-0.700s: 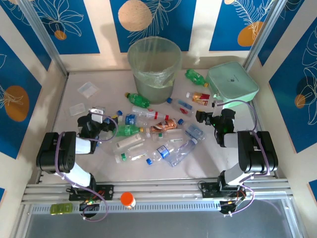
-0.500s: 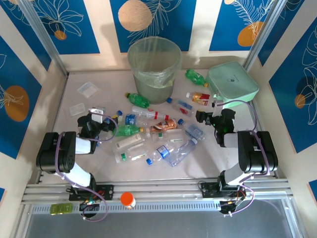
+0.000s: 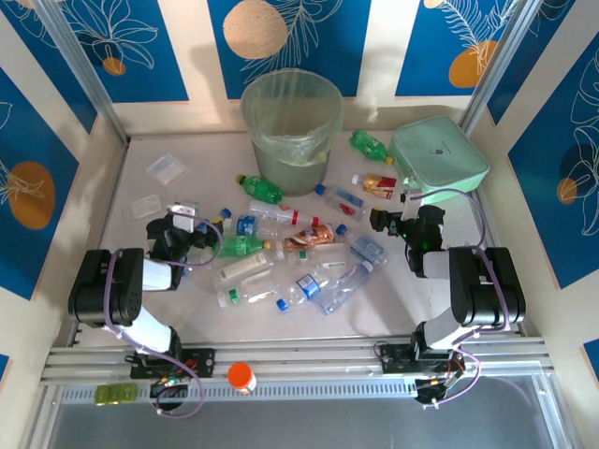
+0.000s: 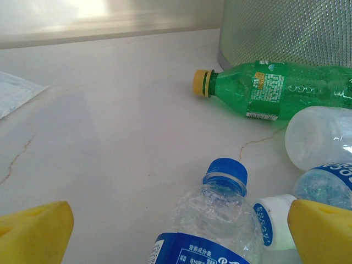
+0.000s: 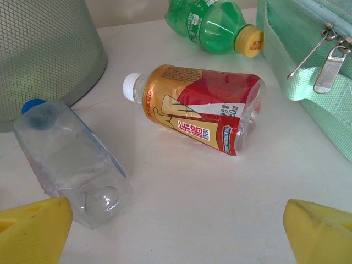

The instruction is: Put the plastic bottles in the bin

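The left hand (image 3: 190, 228) is lying low near the left edge of the bench (image 3: 211, 154). Its yellow fingertips (image 4: 36, 234) are spread wide and are gripping nothing. Between them a crushed clear bottle (image 4: 212, 220) with a blue cap is lying cap-forward. Its blue label is showing white Chinese characters too small to read. A white-capped bottle (image 4: 272, 220) is sitting just beside the right-hand fingertip. Farther out, a green bottle with a yellow cap (image 4: 269, 88) is lying on its side against the foot of the bin (image 4: 286, 27). Its green label is carrying fine white print that I cannot read. A flat clear packet (image 4: 16, 93) is lying off to the left.

The right hand (image 3: 388, 221) is sitting near the right edge of the bench, likewise wide open and empty. Just ahead of it a square-sided clear bottle (image 5: 74, 159) with a blue cap is lying near one fingertip. Beyond that, a white-capped bottle with a red and gold label (image 5: 201, 107) is showing Chinese characters and "50ml". A second green bottle (image 5: 217, 25) is lying beside the mint-green zipped box (image 5: 308, 60).

The remaining bottles are lying scattered across the middle of the bench, with the bin standing at the middle of its far edge.
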### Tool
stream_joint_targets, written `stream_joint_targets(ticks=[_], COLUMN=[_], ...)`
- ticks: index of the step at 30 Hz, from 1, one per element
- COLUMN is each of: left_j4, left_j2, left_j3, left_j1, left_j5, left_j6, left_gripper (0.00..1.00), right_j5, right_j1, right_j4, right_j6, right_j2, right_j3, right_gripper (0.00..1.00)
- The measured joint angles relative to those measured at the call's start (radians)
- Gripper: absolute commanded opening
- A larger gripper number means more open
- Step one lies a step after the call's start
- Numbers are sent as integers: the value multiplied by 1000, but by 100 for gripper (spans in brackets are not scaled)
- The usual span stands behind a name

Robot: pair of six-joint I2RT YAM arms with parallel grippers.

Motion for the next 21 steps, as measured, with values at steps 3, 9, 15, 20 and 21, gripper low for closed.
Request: stream_joint_targets(ticks=[3, 9, 15, 20, 21], left_j4=[0, 0, -47, -155, -164], left_j2=[0, 0, -108, -407, -459], left_j3=[0, 0, -29, -30, -30], left_j1=[0, 0, -17, -186, -224], left_j5=[0, 0, -60, -167, -182], left_j6=[0, 0, 3, 58, 60], left_gripper=[99, 99, 99, 99, 99], right_j5=[0, 0, -4, 48, 54], right_j1=[0, 0, 5, 73, 94], right_j4=[0, 0, -11, -147, -172], right_j6=[0, 0, -8, -33, -35], right_j2=[0, 0, -18, -270, -339], right_j3=[0, 0, -2, -7, -6], right_gripper=[99, 99, 99, 99, 99])
